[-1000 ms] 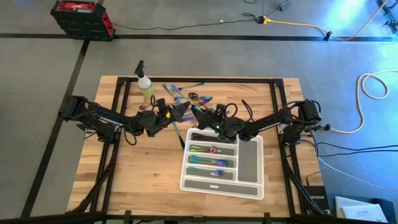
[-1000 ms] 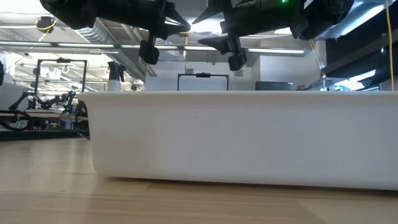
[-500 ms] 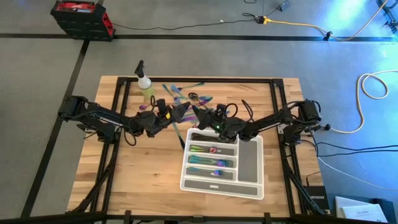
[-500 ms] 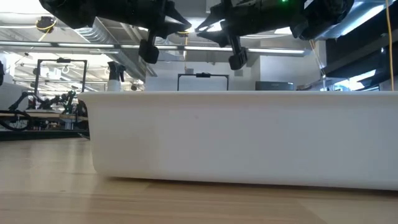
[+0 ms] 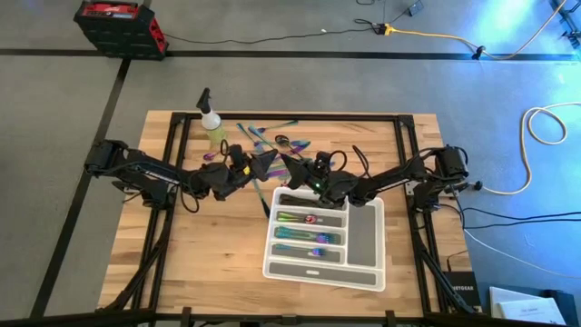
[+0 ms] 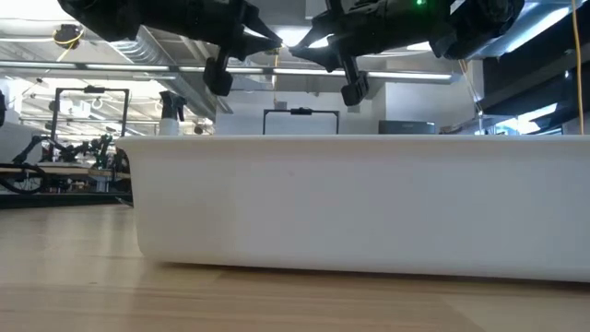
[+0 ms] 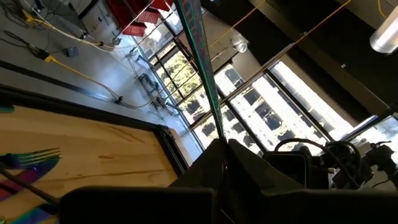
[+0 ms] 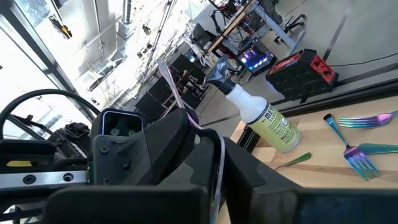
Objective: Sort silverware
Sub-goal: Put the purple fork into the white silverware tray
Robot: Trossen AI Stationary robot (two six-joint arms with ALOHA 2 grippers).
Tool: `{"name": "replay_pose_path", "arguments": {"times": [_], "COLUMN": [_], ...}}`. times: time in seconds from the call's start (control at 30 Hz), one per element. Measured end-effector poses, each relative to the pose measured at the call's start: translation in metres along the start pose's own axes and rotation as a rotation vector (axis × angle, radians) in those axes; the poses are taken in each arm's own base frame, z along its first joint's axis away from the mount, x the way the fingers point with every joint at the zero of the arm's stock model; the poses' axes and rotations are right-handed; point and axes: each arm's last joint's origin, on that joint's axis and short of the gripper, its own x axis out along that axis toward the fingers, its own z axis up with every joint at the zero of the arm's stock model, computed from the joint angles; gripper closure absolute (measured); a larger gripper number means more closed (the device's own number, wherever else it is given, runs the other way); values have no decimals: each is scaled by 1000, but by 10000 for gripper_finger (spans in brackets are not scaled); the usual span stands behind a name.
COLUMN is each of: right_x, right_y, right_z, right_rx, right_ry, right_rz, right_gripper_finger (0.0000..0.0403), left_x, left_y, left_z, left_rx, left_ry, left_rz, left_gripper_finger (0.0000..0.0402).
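My left gripper hovers above the table just beyond the tray's far left corner. It is shut on a slim iridescent green-purple piece of silverware; which kind I cannot tell. The piece also shows in the right wrist view and in the low view. My right gripper faces it, almost tip to tip. Several loose iridescent forks and spoons lie flat on the wood farther back. Sorted pieces lie in the white tray. My left gripper pinches the slim handle between its two fingers. The fingers lie across it, roughly level, coming from the table's left. The piece stands up past the fingers, lifted clear of the table. The end inside the hold is hidden by the fingers.
A yellow-green spray bottle stands at the far left of the table and also shows in the right wrist view. The tray's near wall fills the low view. Bare wood lies to the tray's left and near side.
My right gripper has closed beside the left gripper. The left gripper and the held piece have kept still.
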Motion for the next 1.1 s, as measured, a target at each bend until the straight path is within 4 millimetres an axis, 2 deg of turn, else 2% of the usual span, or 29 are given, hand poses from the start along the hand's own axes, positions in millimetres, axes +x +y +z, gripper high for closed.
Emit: {"name": "replay_pose_path", "arguments": {"times": [0.27, 0.57, 0.73, 0.9, 1.0, 1.1], "right_x": [0, 0, 2, -10, -22, -39], "right_y": [0, 1, -2, -9, -12, -14], "right_z": [0, 1, 13, 25, 30, 22], "right_rx": [3, -23, -52, -68, -86, -89], "right_ry": [-2, -3, -32, -37, 1, 90], "right_rz": [3, 12, 2, -11, 1, -15], "right_gripper_finger": [400, 400, 400, 400, 401, 401], "left_x": [3, 3, 1, -5, -11, -20], "left_y": [2, 4, 6, 9, 7, 4], "left_z": [2, 0, -6, -16, -24, -33], "left_rx": [29, 49, 117, 147, 189, 298], "left_ry": [15, 23, 59, 139, 233, 321], "left_rz": [-12, 2, 32, 60, 15, -30], "left_gripper_finger": [394, 307, 285, 284, 283, 283]}}
